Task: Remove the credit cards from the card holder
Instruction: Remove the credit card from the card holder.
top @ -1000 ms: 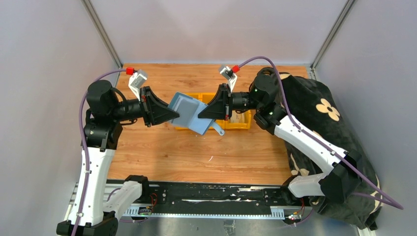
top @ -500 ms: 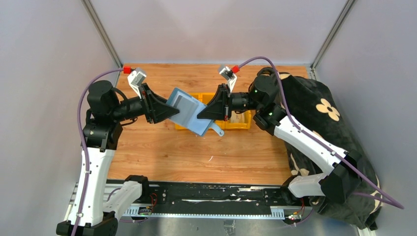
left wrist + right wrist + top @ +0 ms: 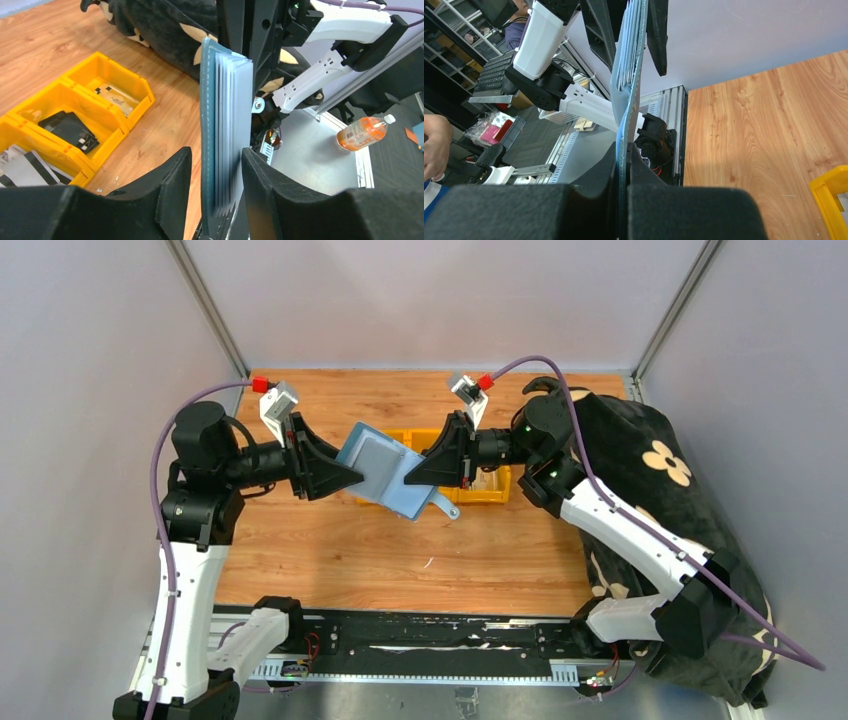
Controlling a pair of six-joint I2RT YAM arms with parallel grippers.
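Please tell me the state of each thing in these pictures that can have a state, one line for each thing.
card holder: in the air above the bins, held at one end.
right gripper: shut on the card holder.
left gripper: open, one finger on each side of the holder's other end.
yellow bins: on the table, open on top.
cards: lying flat inside three bin compartments.
bottle: upright, cap on.

I see the card holder (image 3: 385, 472) up in the air between the left gripper (image 3: 358, 472) on its left and the right gripper (image 3: 410, 478) on its right. Behind and below it, bins (image 3: 492, 490) sit mid-worktop (image 3: 400, 550) with credit cards (image 3: 67, 131) in them. A cloth (image 3: 650, 470) lies along the right side.
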